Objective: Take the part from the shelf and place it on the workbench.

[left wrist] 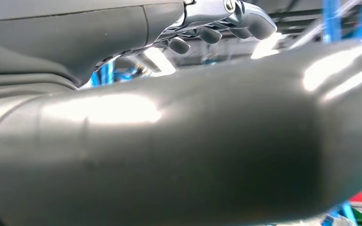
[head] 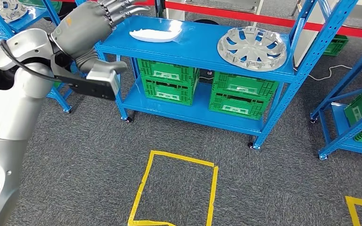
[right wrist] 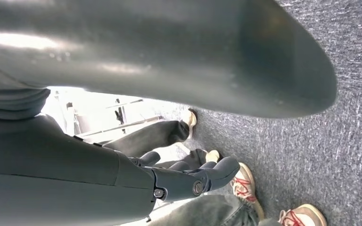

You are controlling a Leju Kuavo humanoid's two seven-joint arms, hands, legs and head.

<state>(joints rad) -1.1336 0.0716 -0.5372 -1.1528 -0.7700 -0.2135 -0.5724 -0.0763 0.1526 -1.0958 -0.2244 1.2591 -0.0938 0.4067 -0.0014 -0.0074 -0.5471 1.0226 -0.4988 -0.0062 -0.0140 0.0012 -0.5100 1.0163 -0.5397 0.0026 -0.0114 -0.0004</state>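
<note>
Half over the left end of the blue shelf, reaching with the left hand at the height of the shelf's top deck. Stretching the fingers out nearly straight and slightly fanned, pointing along the deck toward its middle, holding nothing. Seeing the same fingers from the left wrist camera as lightly bent dark tips with blurred blue shelf posts behind them.

Finding the white part lying flat on the shelf's top deck, toward the left and back of it, just beyond the fingertips and apart from them, with bare blue deck showing in the gap. Touching it with nothing. Noting a silver wheel cover lying flat on the same deck toward the shelf's right end, well apart from the white part and from the hand.

Seeing four green crates stacked in two pairs on the shelf's lower deck, under the top deck. Seeing a yellow tape outline on the grey carpet in front of the shelf, and red barrier tape running behind the shelf.

Hanging the right hand low over the carpet, fingers gently bent with nothing in them; not able to tell whether spread or pressed together. Catching people's shoes on the carpet beyond that hand.
</note>
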